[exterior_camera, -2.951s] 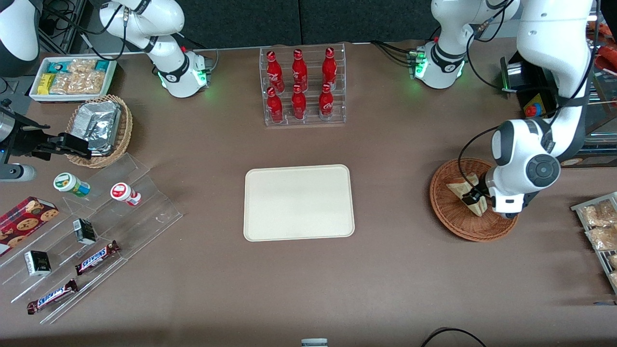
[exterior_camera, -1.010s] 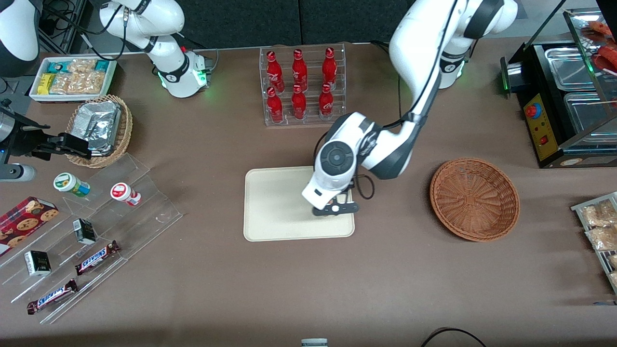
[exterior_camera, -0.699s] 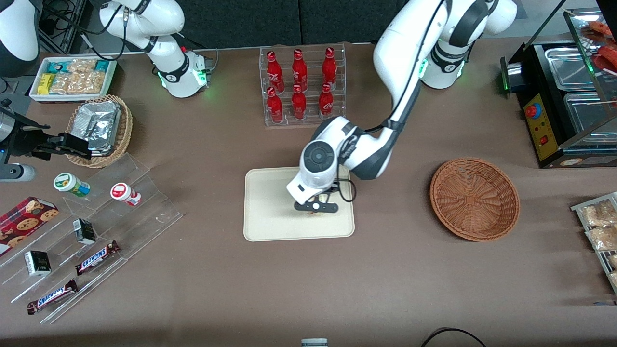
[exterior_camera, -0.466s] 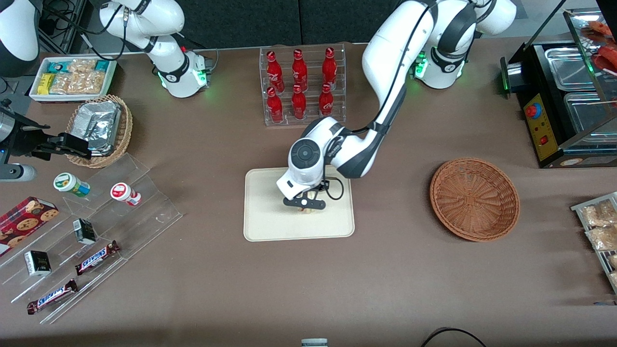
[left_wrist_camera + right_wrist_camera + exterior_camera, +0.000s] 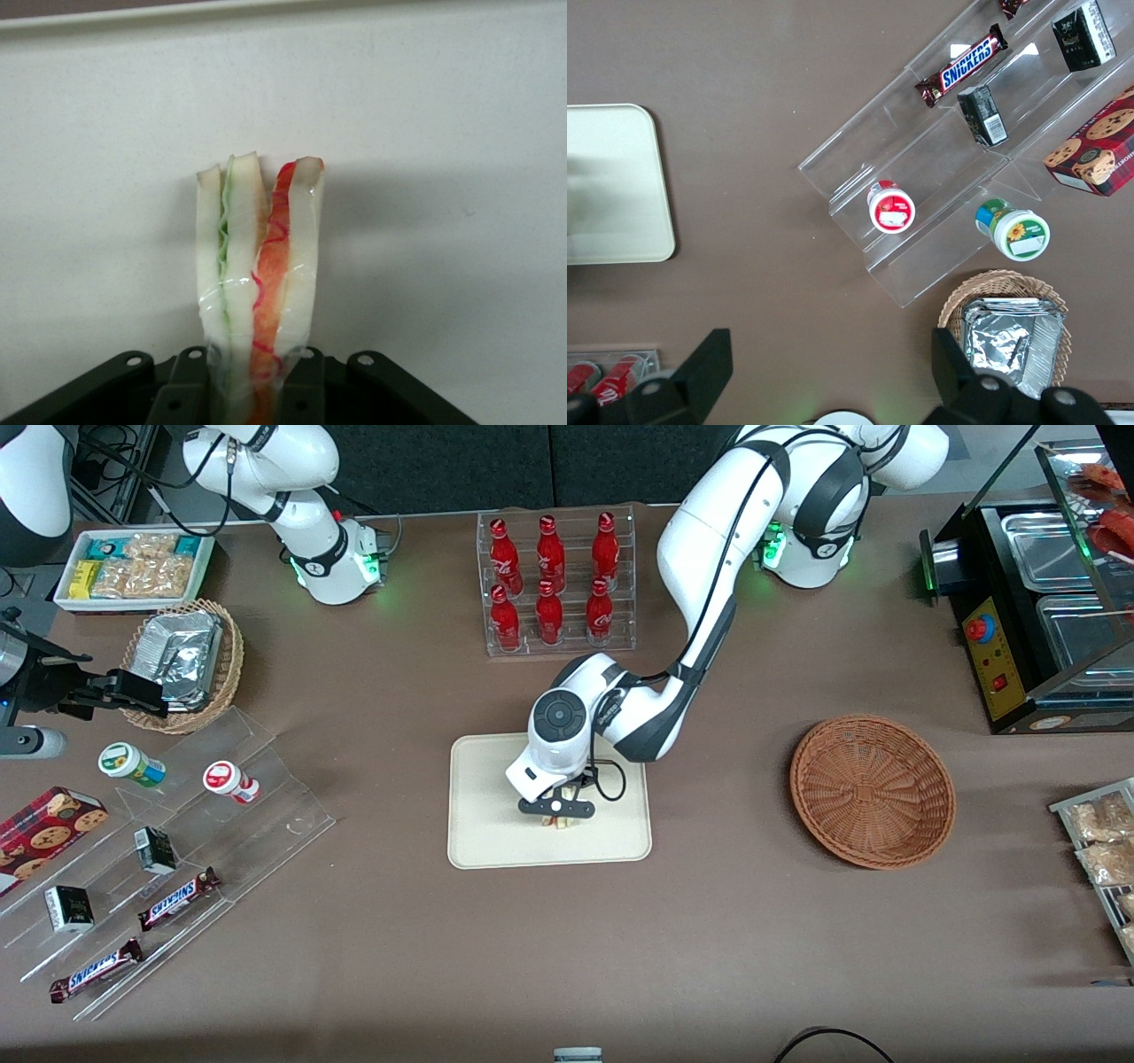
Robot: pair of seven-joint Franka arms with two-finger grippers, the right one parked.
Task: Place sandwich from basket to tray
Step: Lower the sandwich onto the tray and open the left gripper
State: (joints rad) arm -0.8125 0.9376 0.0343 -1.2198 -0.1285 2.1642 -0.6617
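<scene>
My left gripper (image 5: 556, 813) is over the middle of the cream tray (image 5: 483, 815), shut on the sandwich (image 5: 557, 822). In the left wrist view the wrapped sandwich (image 5: 260, 266) stands between the black fingers (image 5: 306, 390), its green and red filling layers showing, its tip close above the tray surface (image 5: 443, 266). I cannot tell whether it touches the tray. The reddish-brown wicker basket (image 5: 873, 790) stands empty toward the working arm's end of the table. The tray also shows in the right wrist view (image 5: 611, 186).
A clear rack of red bottles (image 5: 554, 584) stands farther from the front camera than the tray. A clear stepped display (image 5: 177, 850) with snack bars and cups, a tan foil-packet basket (image 5: 184, 662) and a white snack box (image 5: 133, 567) lie toward the parked arm's end.
My gripper carried the sandwich out of the basket and over to the tray, then moved along the tray and came lower over its middle. The basket is now empty.
</scene>
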